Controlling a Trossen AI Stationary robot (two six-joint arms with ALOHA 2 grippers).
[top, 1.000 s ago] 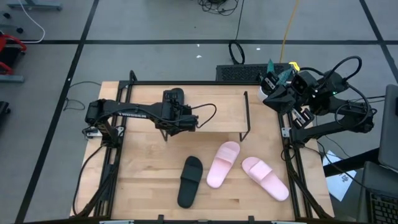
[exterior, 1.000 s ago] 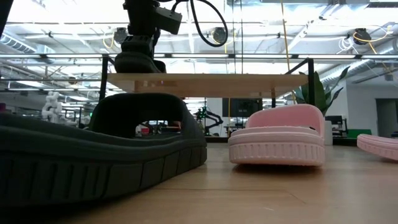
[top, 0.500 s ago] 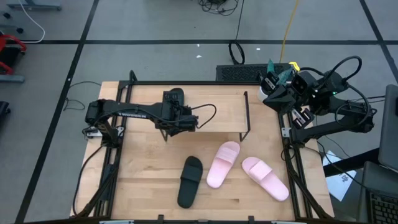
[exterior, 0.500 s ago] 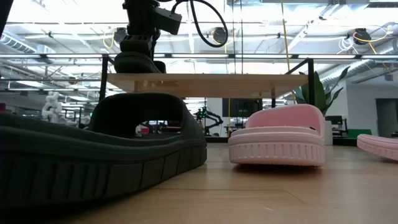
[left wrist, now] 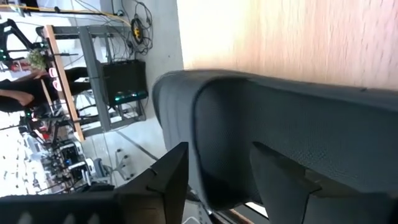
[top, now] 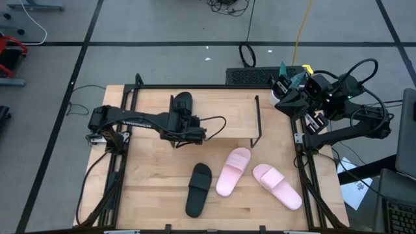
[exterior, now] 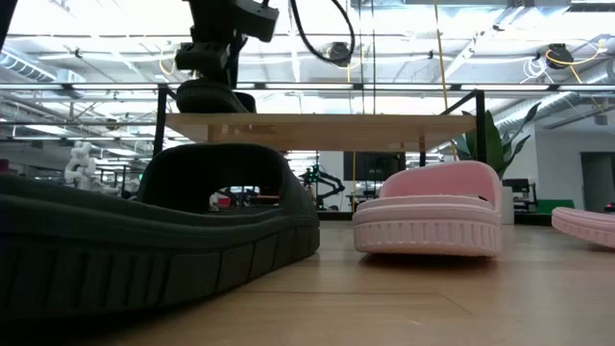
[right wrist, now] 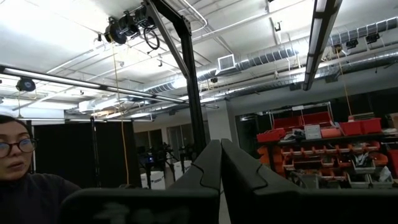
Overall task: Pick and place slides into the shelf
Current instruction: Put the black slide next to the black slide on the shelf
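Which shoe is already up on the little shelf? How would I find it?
Find the low wooden shelf at the back of the table. At its left end lies one black slide, by the left gripper. The other black slide and both pink ones lie on the table.

Right wrist view: right gripper (right wrist: 220, 163) fingers pressed together, aimed up into the room. Black frame post (right wrist: 191, 93) rises behind. Ceiling ducts (right wrist: 292, 55) overhead. Red bins (right wrist: 323, 130) on shelving. A person (right wrist: 25, 168) at the edge.
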